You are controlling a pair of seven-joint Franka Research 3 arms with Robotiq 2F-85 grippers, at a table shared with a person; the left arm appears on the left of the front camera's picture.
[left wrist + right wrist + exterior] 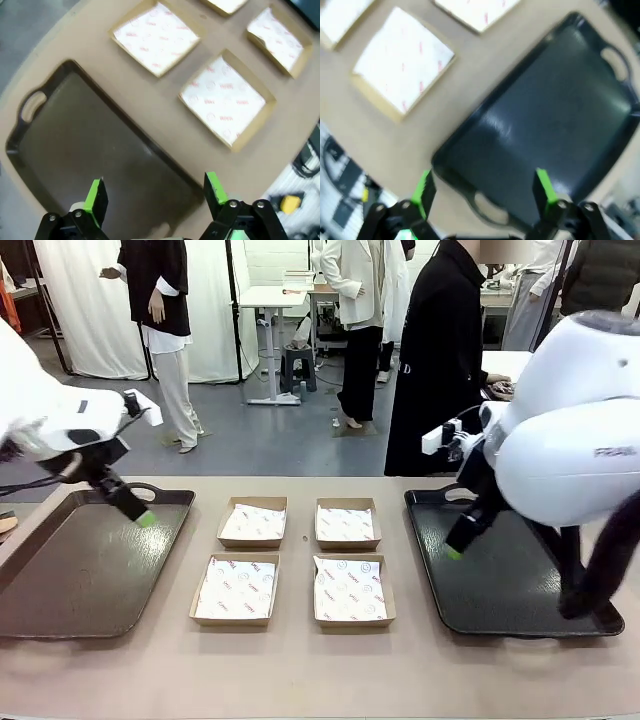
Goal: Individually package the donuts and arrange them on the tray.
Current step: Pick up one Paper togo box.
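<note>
The left tray is dark brownish, rectangular with a raised rim, and lies flat at the left end of the counter, a cut-out handle in its far short end. The right tray, black and glossy, lies flat at the right end, with handles at both short ends.
</note>
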